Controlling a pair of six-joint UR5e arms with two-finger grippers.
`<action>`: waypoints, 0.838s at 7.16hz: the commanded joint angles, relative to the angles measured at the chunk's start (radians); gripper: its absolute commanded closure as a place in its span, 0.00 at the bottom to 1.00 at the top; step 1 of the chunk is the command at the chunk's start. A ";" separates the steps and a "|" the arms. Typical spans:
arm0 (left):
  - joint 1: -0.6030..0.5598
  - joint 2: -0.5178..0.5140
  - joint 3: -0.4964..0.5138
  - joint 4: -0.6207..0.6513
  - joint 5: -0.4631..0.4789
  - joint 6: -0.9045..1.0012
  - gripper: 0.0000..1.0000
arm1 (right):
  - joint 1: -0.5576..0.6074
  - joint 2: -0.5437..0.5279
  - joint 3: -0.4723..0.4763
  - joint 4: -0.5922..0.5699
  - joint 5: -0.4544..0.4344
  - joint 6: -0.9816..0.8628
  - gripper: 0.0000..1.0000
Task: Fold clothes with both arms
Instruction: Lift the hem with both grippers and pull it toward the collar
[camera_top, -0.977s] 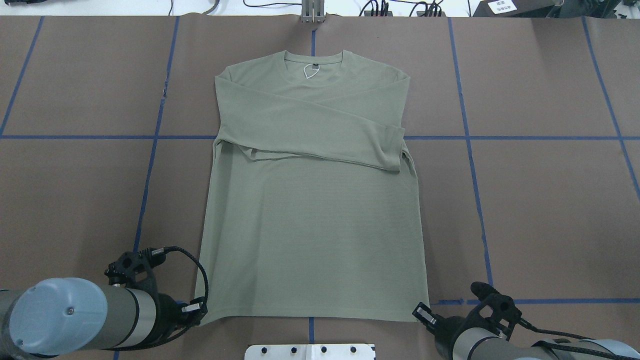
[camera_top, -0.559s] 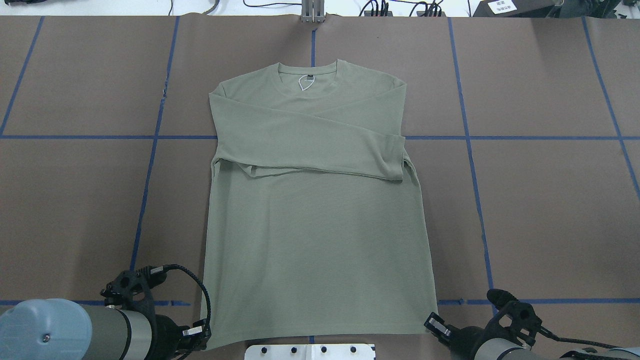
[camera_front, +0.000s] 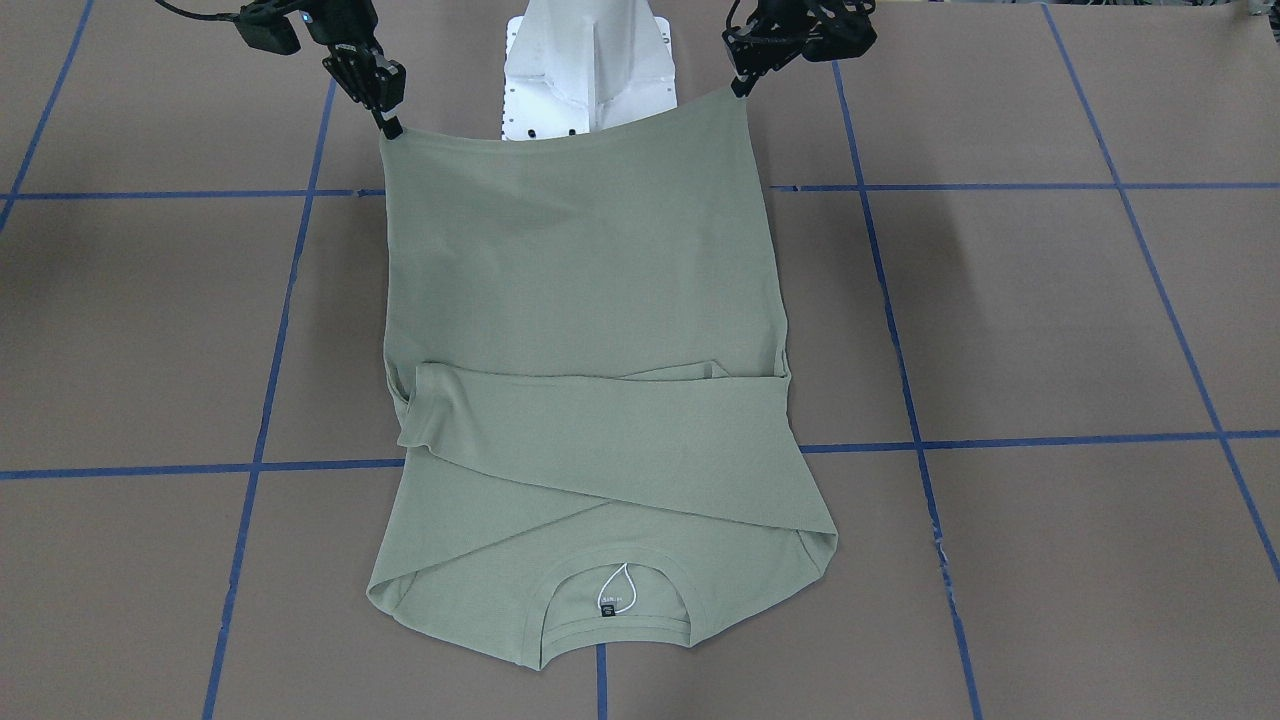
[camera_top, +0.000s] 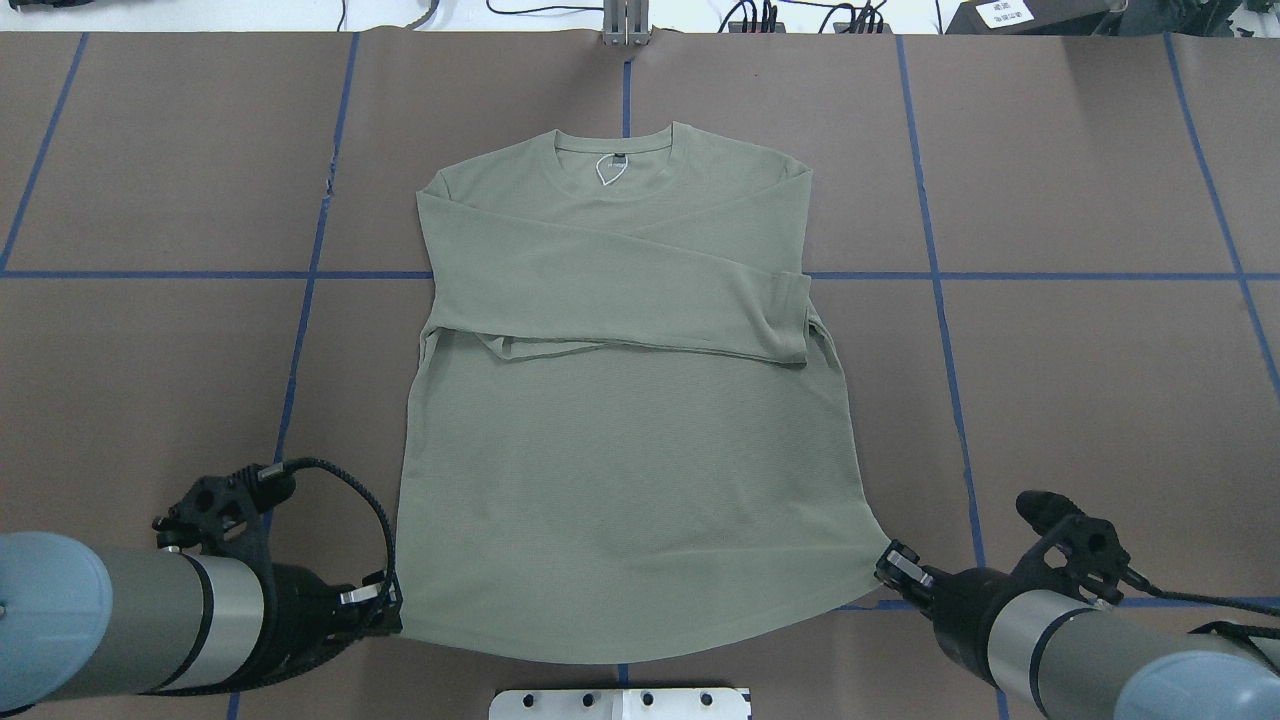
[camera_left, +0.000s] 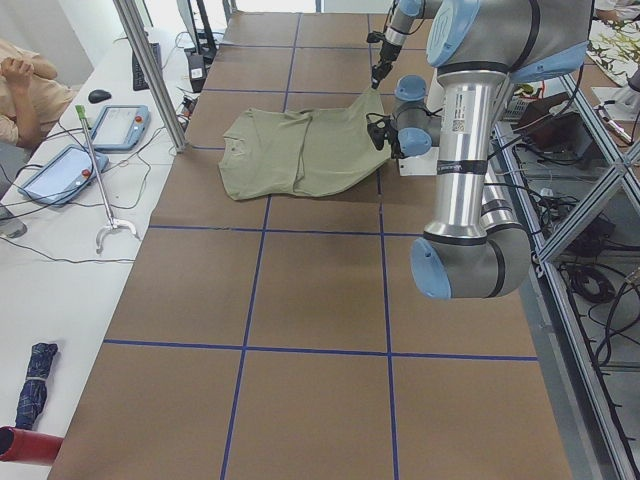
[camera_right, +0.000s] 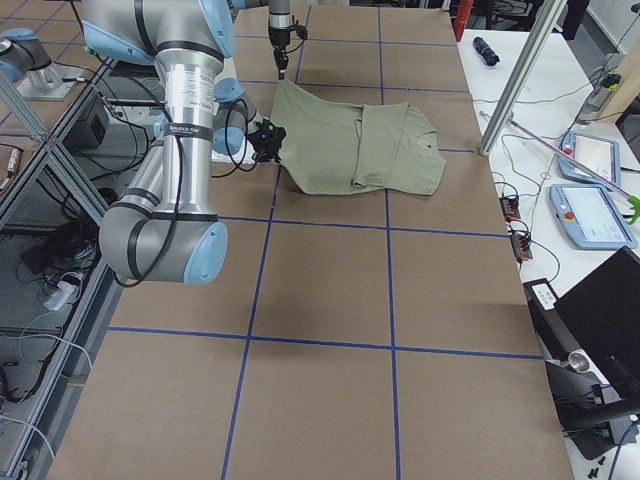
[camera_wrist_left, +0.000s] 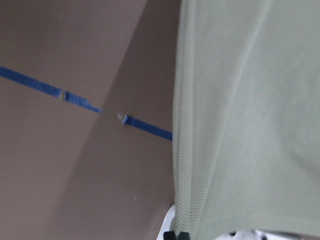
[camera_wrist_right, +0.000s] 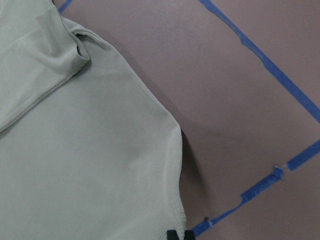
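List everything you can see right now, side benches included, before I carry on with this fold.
shirt: one, sage green, mid-table, sleeves folded across the chest, hem corners lifted
table: one, brown cover with a blue tape grid
pedestal base: one, white, at the robot's edge by the hem
pendants: two, grey-blue, on the white side bench
umbrella: one, dark blue, folded, on the side bench
person: one, partly in view at the bench's far end
arms: two, silver-grey with light-blue caps, at the near edge
left hand: one, black, shut on the shirt's left hem corner
right hand: one, black, shut on the right hem corner
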 joint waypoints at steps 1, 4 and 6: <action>-0.158 -0.056 0.063 0.004 0.006 0.140 1.00 | 0.171 0.109 -0.070 -0.001 0.097 -0.128 1.00; -0.329 -0.225 0.275 -0.005 0.003 0.283 1.00 | 0.378 0.322 -0.286 -0.002 0.240 -0.269 1.00; -0.387 -0.294 0.422 -0.094 0.005 0.298 1.00 | 0.516 0.460 -0.469 -0.001 0.323 -0.379 1.00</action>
